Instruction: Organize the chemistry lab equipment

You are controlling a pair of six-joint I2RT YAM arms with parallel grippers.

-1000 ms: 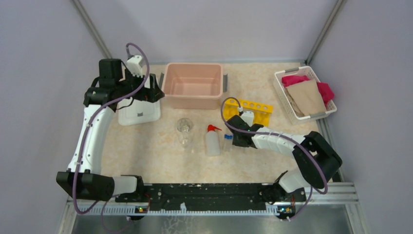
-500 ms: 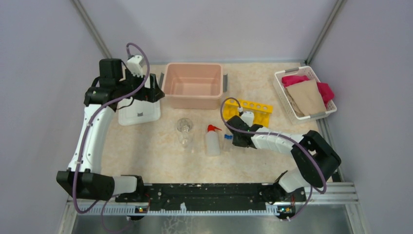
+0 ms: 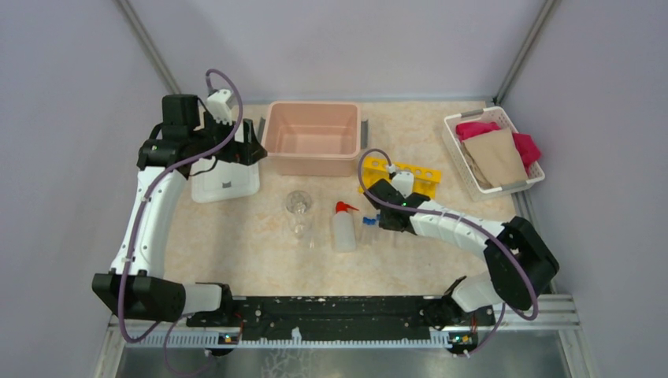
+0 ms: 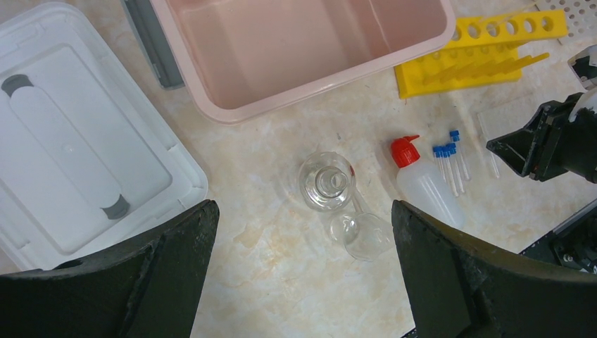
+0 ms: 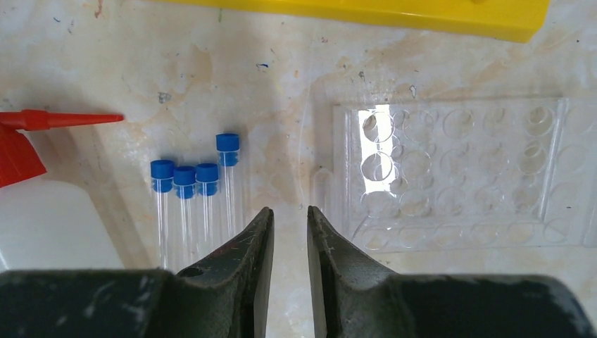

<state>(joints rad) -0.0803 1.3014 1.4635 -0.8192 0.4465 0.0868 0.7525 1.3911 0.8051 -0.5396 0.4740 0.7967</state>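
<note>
right gripper (image 5: 289, 232) nearly closed, empty, low beside blue-capped tubes (image 5: 195, 176) | tubes flat on table between squeeze bottle (image 3: 343, 227) and clear well plate (image 5: 457, 169), yellow rack (image 3: 411, 178) just behind – likely lining up a pick | left gripper (image 4: 303, 267) wide open, parked high as overview

Over the last second only the right arm has moved. Its black two-finger right gripper (image 3: 384, 214) has shifted slightly toward the far side of the table, closer to the yellow holed tube rack (image 3: 415, 176). The white forearm now slants more steeply, and the black elbow joint (image 3: 524, 264) has swung a little toward the right edge and the near edge. The purple cable looped above the wrist stands a little higher.
</note>
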